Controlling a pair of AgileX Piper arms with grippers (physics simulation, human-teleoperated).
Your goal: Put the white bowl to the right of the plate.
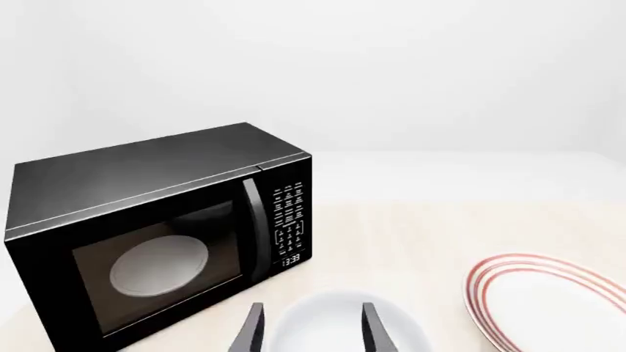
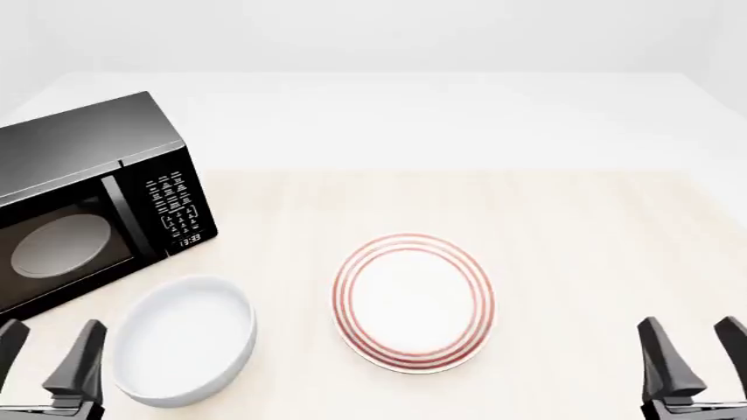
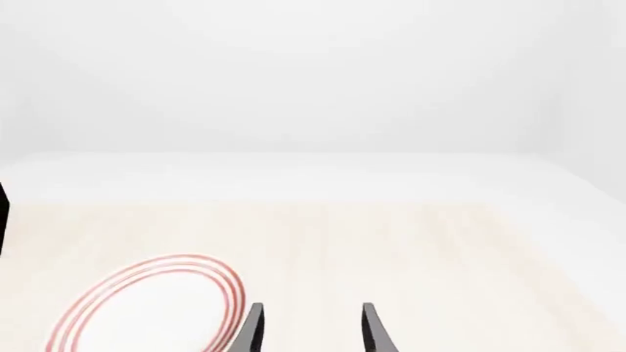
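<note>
- While nothing is being held yet, the left gripper is sitting at the lower left of the front view with its fingers spread and empty, just beside the white bowl.
- Behind the bowl, the microwave is filling the upper left.
- At centre, the plate is lying flat on the table, apart from the bowl.
- At the lower right, the right gripper is waiting open and empty.
- Judging from this, the reach is only beginning; the next move calls for gripping the bowl's rim and carrying it across to the bare space right of the plate.
</note>
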